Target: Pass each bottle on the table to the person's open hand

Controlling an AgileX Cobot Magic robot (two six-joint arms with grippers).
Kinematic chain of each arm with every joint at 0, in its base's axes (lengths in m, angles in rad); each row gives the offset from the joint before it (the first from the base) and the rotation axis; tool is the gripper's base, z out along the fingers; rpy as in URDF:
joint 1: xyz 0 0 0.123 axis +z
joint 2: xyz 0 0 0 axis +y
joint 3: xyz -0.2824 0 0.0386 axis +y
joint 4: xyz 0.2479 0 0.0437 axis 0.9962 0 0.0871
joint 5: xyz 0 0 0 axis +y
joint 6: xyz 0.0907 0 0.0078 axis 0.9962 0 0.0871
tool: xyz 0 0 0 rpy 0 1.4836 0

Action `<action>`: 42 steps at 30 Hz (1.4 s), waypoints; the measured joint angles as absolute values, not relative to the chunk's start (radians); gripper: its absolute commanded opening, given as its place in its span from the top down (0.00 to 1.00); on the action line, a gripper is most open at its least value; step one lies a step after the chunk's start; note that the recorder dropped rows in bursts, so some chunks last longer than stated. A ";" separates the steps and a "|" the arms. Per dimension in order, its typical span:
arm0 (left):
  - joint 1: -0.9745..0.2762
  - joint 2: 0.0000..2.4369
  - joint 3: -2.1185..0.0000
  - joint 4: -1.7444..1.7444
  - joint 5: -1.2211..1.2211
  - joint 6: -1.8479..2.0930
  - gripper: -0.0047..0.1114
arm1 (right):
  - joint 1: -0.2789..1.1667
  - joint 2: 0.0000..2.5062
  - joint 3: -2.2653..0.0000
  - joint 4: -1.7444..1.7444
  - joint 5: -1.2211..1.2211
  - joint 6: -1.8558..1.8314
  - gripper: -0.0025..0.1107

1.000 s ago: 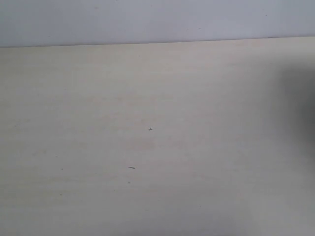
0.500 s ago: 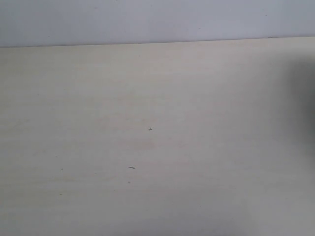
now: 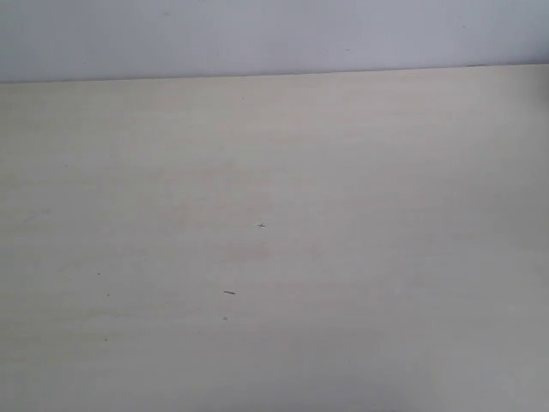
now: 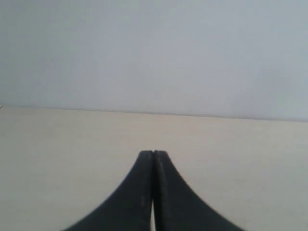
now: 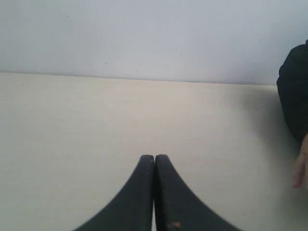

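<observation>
Bottles: position cannot be told. Bench [image 3: 360, 189]: pale, smooth, a few dark specks [image 3: 262, 225]; grey wall [image 3: 257, 34] behind. Left pincer [image 4: 153, 154]: tips pressed together, holding nothing, over bench. Right pincer [image 5: 154, 158]: likewise closed and holding nothing. Hand [image 5: 300, 169]: fingers only, beside dark sleeve [image 5: 294, 91], well apart from right pincer.

One table [image 3: 360, 172], one left gripper [image 4: 153, 154], one right gripper [image 5: 154, 158], one hand [image 5: 301, 166].

Plain pale grey wall [image 3: 274, 34] at the back; dark sleeve [image 5: 294, 91] before it.
</observation>
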State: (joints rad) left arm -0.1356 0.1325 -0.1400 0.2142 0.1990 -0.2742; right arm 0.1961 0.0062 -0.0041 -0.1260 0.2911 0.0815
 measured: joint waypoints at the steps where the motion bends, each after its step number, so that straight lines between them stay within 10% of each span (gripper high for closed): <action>1: -0.170 0.126 -0.140 0.221 0.210 -0.257 0.96 | 0.196 0.006 -0.004 -0.126 0.291 0.082 0.98; 42: -0.063 0.015 -0.003 0.204 0.355 -0.220 0.96 | 0.196 0.006 -0.004 -0.126 0.291 0.082 0.98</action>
